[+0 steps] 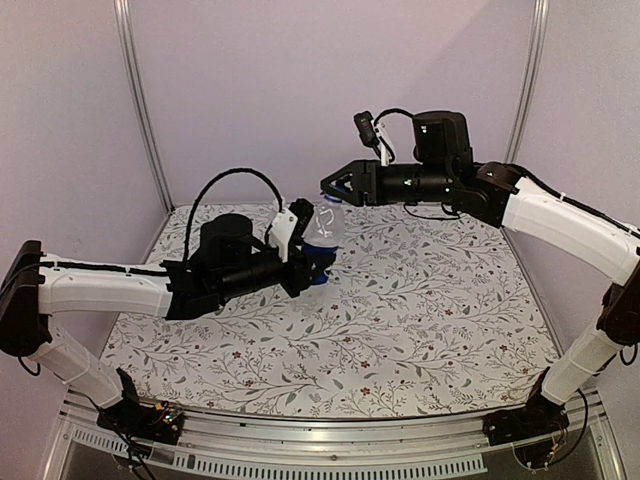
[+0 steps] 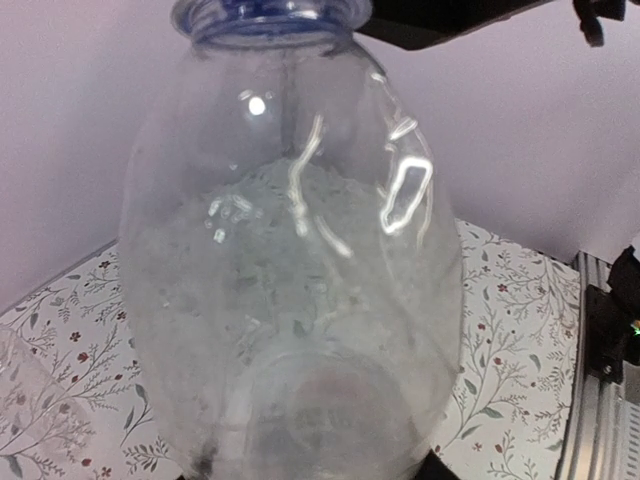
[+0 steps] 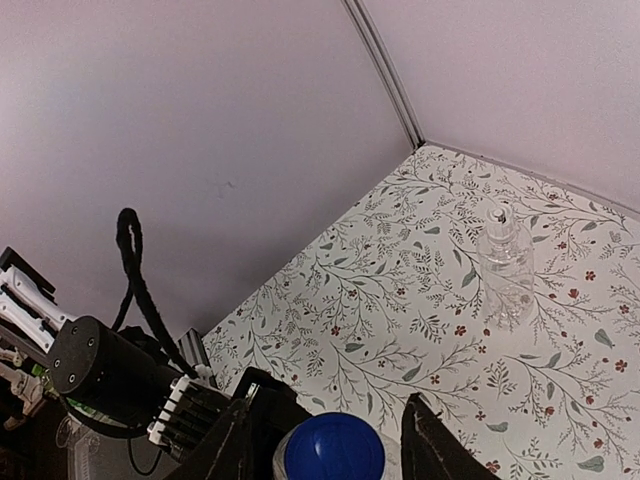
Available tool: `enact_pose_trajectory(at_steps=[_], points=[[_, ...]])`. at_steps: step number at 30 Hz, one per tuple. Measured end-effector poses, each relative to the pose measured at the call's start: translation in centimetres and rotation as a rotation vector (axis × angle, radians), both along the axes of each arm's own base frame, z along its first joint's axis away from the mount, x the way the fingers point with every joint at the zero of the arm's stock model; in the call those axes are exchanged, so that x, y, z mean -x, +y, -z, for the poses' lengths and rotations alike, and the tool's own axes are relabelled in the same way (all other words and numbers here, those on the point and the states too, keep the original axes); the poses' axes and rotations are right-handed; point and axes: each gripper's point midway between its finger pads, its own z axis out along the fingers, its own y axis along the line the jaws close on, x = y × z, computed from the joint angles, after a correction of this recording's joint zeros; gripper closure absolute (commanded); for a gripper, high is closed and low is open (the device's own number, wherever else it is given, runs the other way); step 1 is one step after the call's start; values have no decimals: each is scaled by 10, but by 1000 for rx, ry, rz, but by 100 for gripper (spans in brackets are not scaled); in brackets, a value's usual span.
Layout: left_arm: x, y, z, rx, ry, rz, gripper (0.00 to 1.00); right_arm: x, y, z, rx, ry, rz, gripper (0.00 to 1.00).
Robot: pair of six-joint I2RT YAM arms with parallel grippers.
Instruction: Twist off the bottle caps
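My left gripper [image 1: 305, 262] is shut on the lower part of a clear bottle [image 1: 325, 232] and holds it up off the table, neck towards the right arm. A blue label band [image 1: 318, 272] shows at the grip. In the left wrist view the bottle [image 2: 290, 260] fills the frame. My right gripper [image 1: 336, 186] is at the bottle's top. Its jaws stand on either side of the bright blue cap [image 3: 335, 450], with a thin gap on the right side. A second, plain bottle [image 3: 506, 268] with a pale cap [image 3: 499, 213] stands upright on the table.
The floral table cloth [image 1: 420, 300] covers the work area. Lilac walls close it at the back and sides, with metal posts [image 1: 140, 100] in the corners. A black cable [image 1: 235, 180] loops above the left arm. An aluminium rail [image 1: 330, 440] runs along the near edge.
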Motion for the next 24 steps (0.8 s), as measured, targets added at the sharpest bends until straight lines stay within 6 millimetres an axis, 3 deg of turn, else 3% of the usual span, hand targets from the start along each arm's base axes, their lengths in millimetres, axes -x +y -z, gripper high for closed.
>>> enact_pose_trajectory(at_steps=[10, 20, 24], points=[[0, 0, 0, -1, 0, -3, 65, -2, 3, 7, 11, 10, -4, 61], [0, 0, 0, -1, -2, -4, 65, -1, 4, 7, 16, -10, -17, 88], [5, -3, -3, 10, -5, 32, 63, 4, 6, 3, 16, -73, -75, 90]])
